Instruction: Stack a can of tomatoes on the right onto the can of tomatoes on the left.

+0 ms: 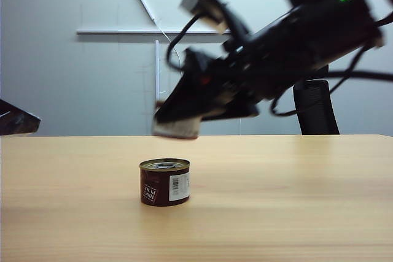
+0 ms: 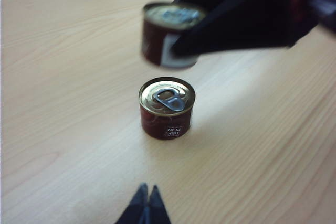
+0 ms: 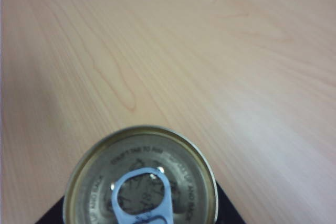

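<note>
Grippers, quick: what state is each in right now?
Left gripper: shut, empty, back from the table can.
Right gripper: shut on the lifted can, above it.

We see two small dark-red tomato cans with gold pull-tab lids. The standing can [image 1: 164, 181] sits upright on the worktop, near its middle and toward the front edge, a white barcode label on its side. The lifted can [image 2: 170, 34] hangs in the air, tilted and blurred, above and slightly behind the standing can, not touching it.
</note>
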Tool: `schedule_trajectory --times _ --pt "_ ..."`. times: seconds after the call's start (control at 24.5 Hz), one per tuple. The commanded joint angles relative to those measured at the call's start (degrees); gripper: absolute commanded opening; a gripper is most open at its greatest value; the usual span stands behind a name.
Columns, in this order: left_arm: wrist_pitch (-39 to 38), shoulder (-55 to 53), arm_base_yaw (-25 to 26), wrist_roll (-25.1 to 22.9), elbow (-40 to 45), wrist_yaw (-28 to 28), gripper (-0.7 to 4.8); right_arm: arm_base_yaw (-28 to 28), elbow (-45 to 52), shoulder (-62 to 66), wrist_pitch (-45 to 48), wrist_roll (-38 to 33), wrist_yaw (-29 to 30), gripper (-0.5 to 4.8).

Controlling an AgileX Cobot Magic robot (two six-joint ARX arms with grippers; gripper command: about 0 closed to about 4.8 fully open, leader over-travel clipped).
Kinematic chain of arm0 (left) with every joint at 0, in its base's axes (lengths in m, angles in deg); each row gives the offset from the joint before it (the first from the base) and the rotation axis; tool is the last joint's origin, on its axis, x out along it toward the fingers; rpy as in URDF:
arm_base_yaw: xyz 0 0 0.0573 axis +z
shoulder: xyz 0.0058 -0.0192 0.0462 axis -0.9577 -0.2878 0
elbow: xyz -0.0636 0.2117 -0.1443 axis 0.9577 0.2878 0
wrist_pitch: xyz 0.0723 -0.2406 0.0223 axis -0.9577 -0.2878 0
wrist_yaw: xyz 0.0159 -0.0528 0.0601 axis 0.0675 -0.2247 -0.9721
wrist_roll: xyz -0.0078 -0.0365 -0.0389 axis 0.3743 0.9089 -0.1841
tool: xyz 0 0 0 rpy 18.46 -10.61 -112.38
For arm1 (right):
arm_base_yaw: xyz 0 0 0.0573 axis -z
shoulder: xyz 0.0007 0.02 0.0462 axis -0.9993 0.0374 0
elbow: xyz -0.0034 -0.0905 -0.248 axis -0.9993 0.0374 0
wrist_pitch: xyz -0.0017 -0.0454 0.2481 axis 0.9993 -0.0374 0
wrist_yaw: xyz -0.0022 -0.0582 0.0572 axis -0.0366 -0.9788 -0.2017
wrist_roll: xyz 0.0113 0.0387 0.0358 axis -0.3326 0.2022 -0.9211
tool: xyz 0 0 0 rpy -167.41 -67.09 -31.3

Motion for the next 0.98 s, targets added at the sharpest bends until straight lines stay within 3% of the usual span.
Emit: schedule_trajectory --times 0.04,0.29,0.98 --pt "0.74 -0.07 0.09 0.0 -0.2 0.04 -0.04 -2.54 -2.89 2.89 0.39 2.23 -2.32 1.12" --pt "0.74 -0.04 0.11 0.0 -0.2 0.04 -0.04 -4.31 -4.46 3.37 -4.85 2.29 -7.1 1.12" --pt "0.74 -0.04 0.11 0.0 -0.2 0.04 -0.04 -4.31 -4.46 3.34 -8.13 2.25 -6.51 1.12"
